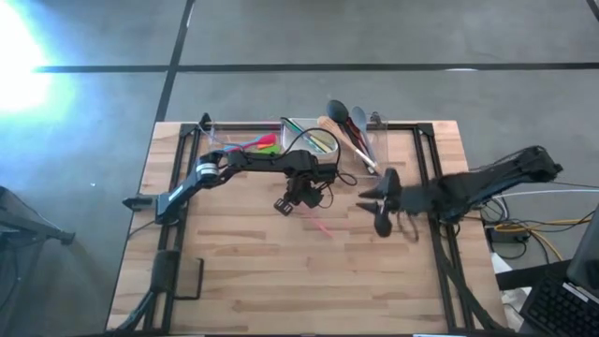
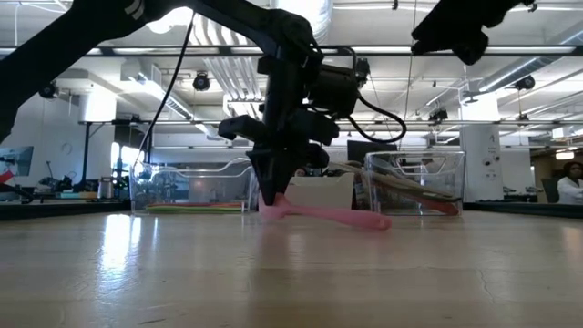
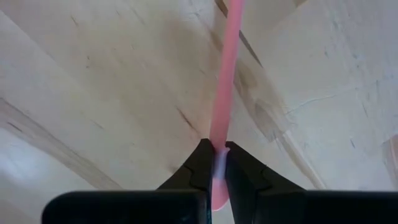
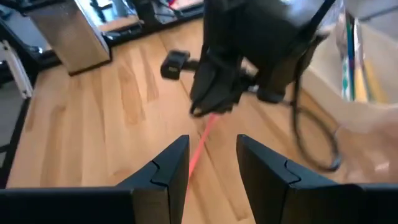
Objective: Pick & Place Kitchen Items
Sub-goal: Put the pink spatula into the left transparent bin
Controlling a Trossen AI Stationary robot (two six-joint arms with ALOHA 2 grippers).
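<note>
A slim pink utensil (image 1: 318, 223) lies slanting on the wooden table (image 1: 281, 281) near its middle. My left gripper (image 1: 301, 198) stands over its far end, pointing straight down and shut on it (image 3: 219, 155). In the low view the gripper (image 2: 273, 199) meets the utensil (image 2: 337, 216) at the utensil's left end. My right gripper (image 1: 372, 198) hovers to the right of the utensil, above the table. It is open (image 4: 211, 163) with nothing between its fingers, and it looks toward the left gripper. My left gripper pinches the pink utensil's thin handle (image 3: 220, 138) between its two fingers, a little in from the end. The fingers come from above, point down and lie across the handle. The held end (image 2: 271, 209) sits just at the tabletop; the other end (image 2: 383, 221) rests on the wood.
Along the far edge stand tubs: a clear one with bright utensils (image 1: 245, 142), a white one in the middle (image 1: 316, 139), and one (image 1: 360, 131) from which a black ladle and other handles stick out. Black frame rails (image 1: 426, 168) run down both table sides. The near half is bare wood.
</note>
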